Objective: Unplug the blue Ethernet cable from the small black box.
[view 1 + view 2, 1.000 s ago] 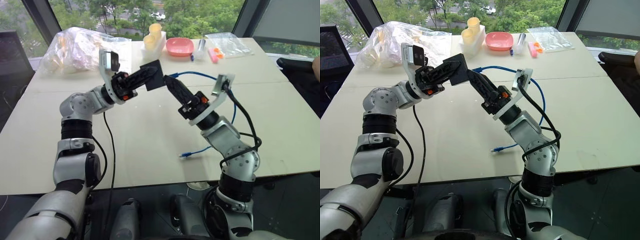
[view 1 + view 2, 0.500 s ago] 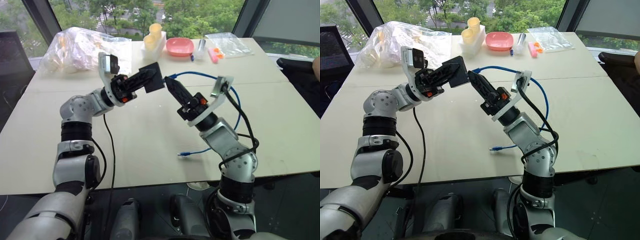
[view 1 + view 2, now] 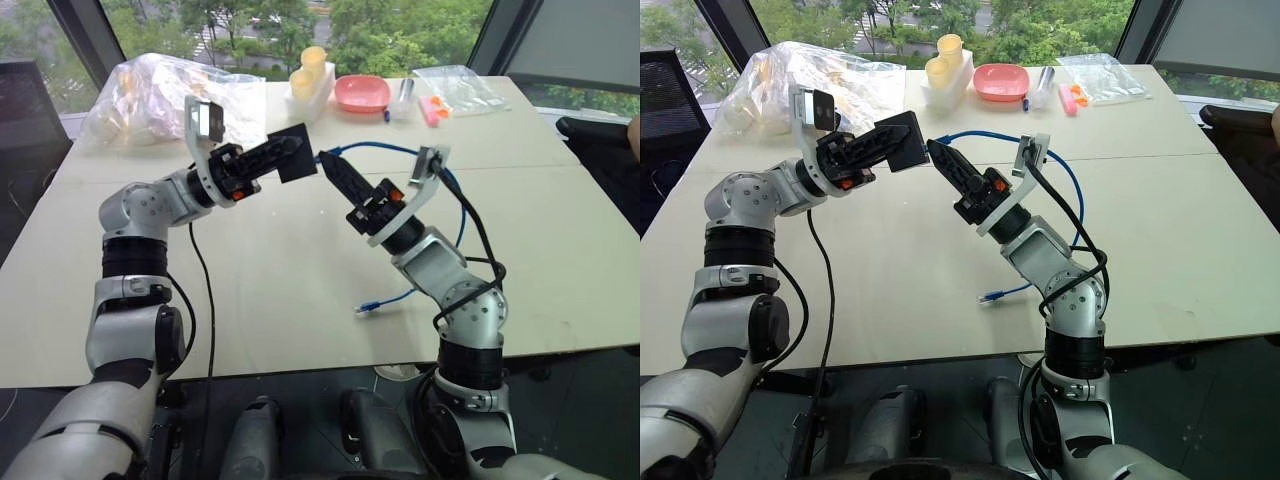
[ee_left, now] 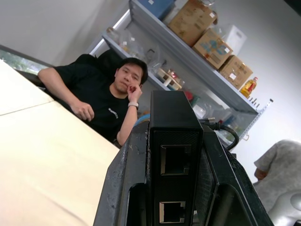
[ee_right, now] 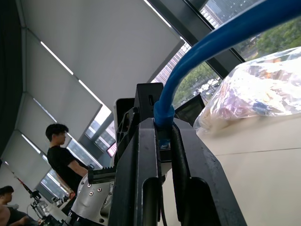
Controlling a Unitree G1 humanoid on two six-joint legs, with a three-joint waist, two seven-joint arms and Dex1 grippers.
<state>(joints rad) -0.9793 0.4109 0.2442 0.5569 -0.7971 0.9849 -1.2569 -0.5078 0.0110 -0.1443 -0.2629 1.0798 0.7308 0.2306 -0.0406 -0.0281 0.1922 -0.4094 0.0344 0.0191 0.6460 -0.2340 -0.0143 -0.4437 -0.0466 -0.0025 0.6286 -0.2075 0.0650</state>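
The small black box (image 4: 175, 155) sits clamped between the left gripper's (image 4: 175, 207) fingers (image 4: 123, 188), two empty sockets facing out; a seated person (image 4: 101, 106) is behind it.

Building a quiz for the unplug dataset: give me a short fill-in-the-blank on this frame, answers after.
1. The left gripper is shut on the small black ____.
2. The right gripper pinches the ____ Ethernet cable near its plug.
3. The cable's free plug lies on the ____.

Answers: box; blue; table

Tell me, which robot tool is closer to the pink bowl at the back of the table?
The left tool, though not by much. It holds the small black box up, just short of the pink bowl. The right tool, pinching the blue Ethernet cable, sits farther back.
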